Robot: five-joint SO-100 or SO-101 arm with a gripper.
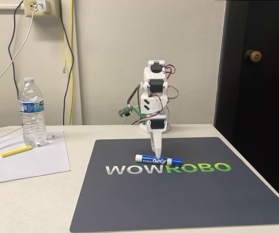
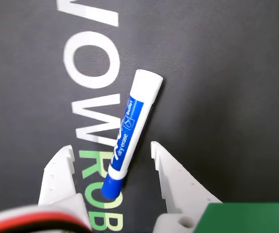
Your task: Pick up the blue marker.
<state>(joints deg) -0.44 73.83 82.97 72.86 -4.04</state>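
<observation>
The claw [image 2: 112, 155] stood open astride the blue marker [image 2: 129, 131] on the dark mat [image 2: 226, 73], approach done; next, probably closing on its barrel.

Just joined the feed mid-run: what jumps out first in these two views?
The blue marker lies on the dark mat across the WOWROBO lettering. The white gripper hangs right over it, jaws open to either side of the capped end in the wrist view. Off to the left in the fixed view, a water bottle stands on paper beside a yellow highlighter.
</observation>
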